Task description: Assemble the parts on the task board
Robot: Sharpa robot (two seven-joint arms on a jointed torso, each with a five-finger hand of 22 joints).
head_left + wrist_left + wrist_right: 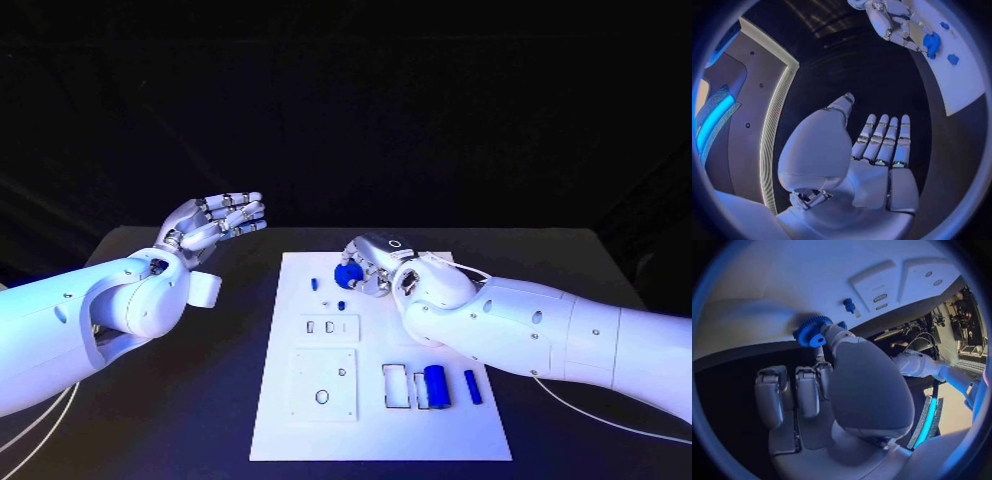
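Note:
The white task board [382, 420] lies in the middle of the black table. My right hand [372, 262] is bent down over the board's far part. It pinches a blue gear [348, 275] between thumb and a finger. In the right wrist view the gear [812, 331] sits at the thumb tip, just over the board [786, 290], with the other fingers [786, 395] curled in. My left hand [216, 222] is raised left of the board, fingers straight, holding nothing. In the left wrist view that hand [873, 150] is flat, and the gear [931, 44] shows beyond it.
Small blue pieces [315, 284] [343, 297] lie near the gear. Two white plates with holes occupy the board's left half. A white frame [397, 385] with two blue cylinders [434, 384] [473, 386] is on the board's near right. Bare black table surrounds the board.

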